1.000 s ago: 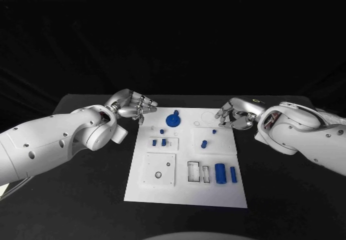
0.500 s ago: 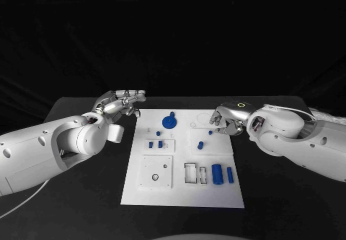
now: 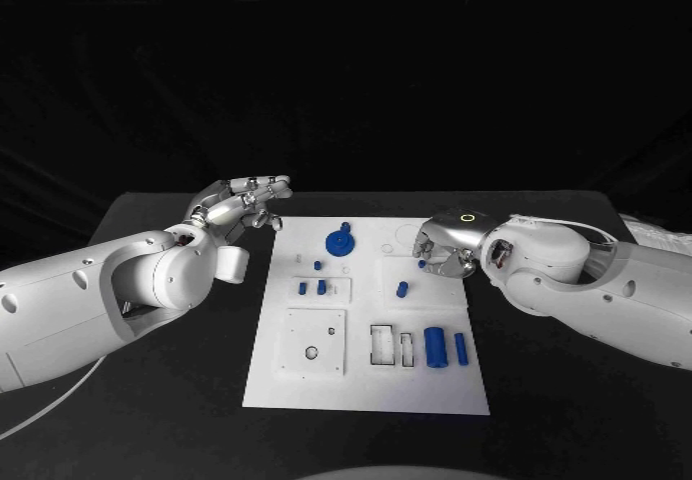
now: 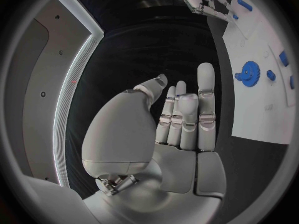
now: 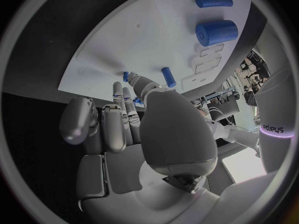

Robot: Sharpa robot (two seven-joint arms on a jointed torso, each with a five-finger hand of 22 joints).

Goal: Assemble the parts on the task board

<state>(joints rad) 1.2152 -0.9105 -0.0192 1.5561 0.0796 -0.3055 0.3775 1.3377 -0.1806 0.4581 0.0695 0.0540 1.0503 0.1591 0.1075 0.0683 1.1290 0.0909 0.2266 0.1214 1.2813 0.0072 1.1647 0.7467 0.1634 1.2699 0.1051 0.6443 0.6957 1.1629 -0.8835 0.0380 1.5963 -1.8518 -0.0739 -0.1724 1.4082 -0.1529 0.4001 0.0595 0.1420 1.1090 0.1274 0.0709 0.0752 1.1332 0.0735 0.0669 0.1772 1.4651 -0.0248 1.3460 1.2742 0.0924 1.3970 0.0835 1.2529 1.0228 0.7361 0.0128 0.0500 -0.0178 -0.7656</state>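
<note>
Assembly at an early stage, to judge by the layout: most pieces loose or lying flat, several seats unfilled, no part clearly in transit. Black table (image 3: 555, 405) underneath, with the task board (image 3: 368, 385) flat in its middle, a long white plate carrying raised square blocks and open rectangular recesses near the robot's end. Left hand (image 3: 242, 205) held above the table just beside the board's far left corner, fingers partly bent, nothing in it. Right hand (image 3: 447, 243) bent down over the board's far right part, fingers curled toward the surface; a speck of blue close to its fingertips in the right wrist view, yet impossible to tell whether pinched or merely beneath them. Blue gear (image 3: 340, 243) at the far end of the board, apparently seated on a post. Thick blue cylinder (image 3: 434, 347) and slim blue cylinder (image 3: 460, 348) side by side near the robot's end, just beside an unfilled recess. Short blue peg (image 3: 402, 290) lying mid-board toward the right. Small upright pegs (image 3: 303, 288) in the left block, probably already seated. Remaining work, most likely: cylinders and loose pegs into their seats.
</note>
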